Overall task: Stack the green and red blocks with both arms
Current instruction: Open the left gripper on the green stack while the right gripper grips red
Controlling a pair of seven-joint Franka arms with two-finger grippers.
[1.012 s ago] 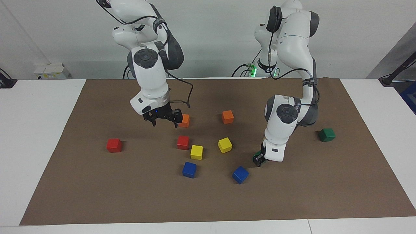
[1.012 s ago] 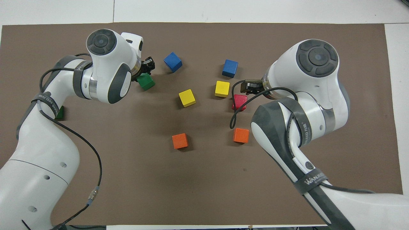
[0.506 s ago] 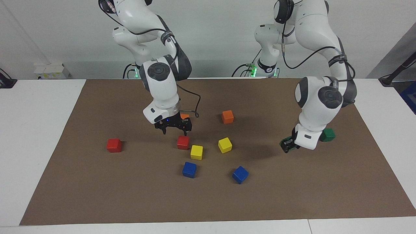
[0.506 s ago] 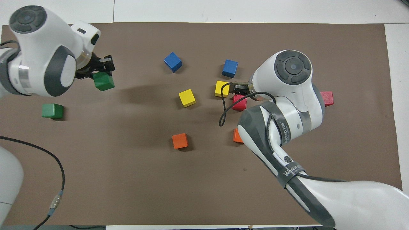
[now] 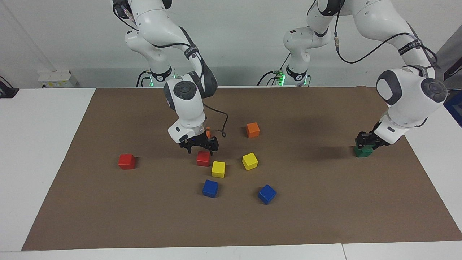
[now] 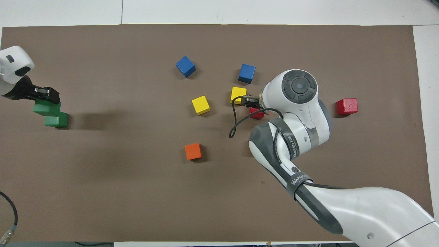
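Overall, a white worktop (image 5: 43, 151) carries a brown mat (image 5: 231, 216) scattered with small coloured cubes; nothing here serves as a container.

At the left arm's end of the mat, the left gripper (image 5: 365, 140) has its jaws clamped on a green block (image 6: 46, 107). In the facing view this held block sits directly above a second green block (image 5: 362, 152), which rests on the mat; whether the two touch cannot be told. In the overhead view the held block overlaps the resting one (image 6: 57, 120) only partly.

Near the middle of the mat, the right gripper (image 5: 199, 145) hangs with its jaws apart, just above a red block (image 5: 203, 158). The jaws hold nothing, and a narrow gap shows between the fingertips and the top of that block. In the overhead view the same gripper (image 6: 247, 101) covers part of this red block (image 6: 256, 113).

A second red block (image 5: 126, 161) lies alone toward the right arm's end of the mat, well apart from the others.

Two yellow cubes (image 5: 218, 169) (image 5: 249, 161) sit just beside the middle red block, on the side farther from the robots. Two blue cubes (image 5: 210, 188) (image 5: 267, 194) lie farther out still. One orange cube (image 5: 252, 130) lies nearer the robots, and another orange cube (image 5: 208, 132) is mostly hidden by the right gripper.
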